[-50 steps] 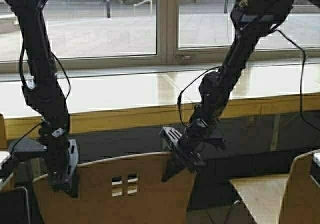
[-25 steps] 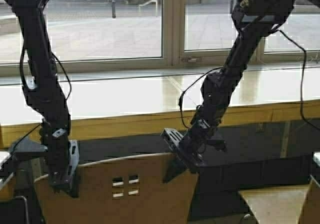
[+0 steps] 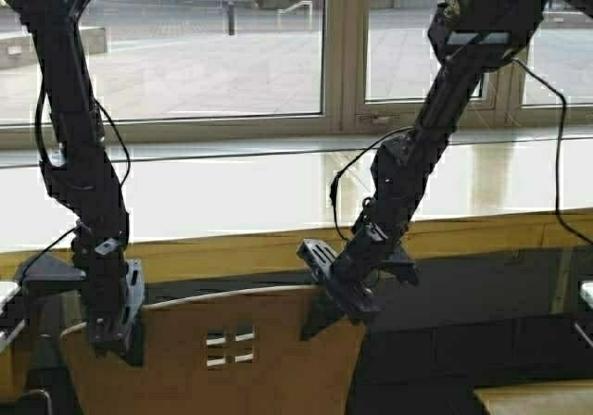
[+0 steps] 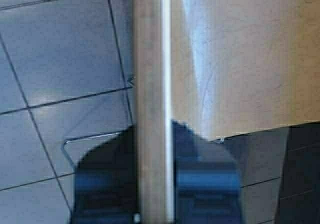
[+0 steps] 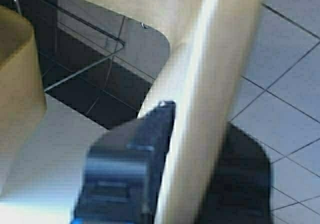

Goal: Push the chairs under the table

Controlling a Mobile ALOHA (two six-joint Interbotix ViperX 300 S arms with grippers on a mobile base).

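The long pale-wood table (image 3: 278, 193) runs the full width of the high view under the windows (image 3: 204, 44), its glossy top bright with reflected daylight and its thick yellowish front edge facing the robot. Just in front of that edge stands a tan plywood chair (image 3: 222, 350), backrest toward the robot, four small square cutouts clustered at the middle of the backrest; its top rim sits just below the table's front edge in the high view. A second chair (image 3: 537, 398) shows only as a sliver of tan wood at the lower right corner.

The left gripper (image 3: 119, 327) straddles the left end of the backrest's top rim, one finger on each face of the wood, clamped on it; the left wrist view shows the rim (image 4: 152, 104) running between the dark fingers (image 4: 205, 179) above grey floor tiles (image 4: 60, 59). The right gripper (image 3: 332, 302) grasps the right end of the same rim, a finger (image 5: 130, 164) pressed against the curved plywood.
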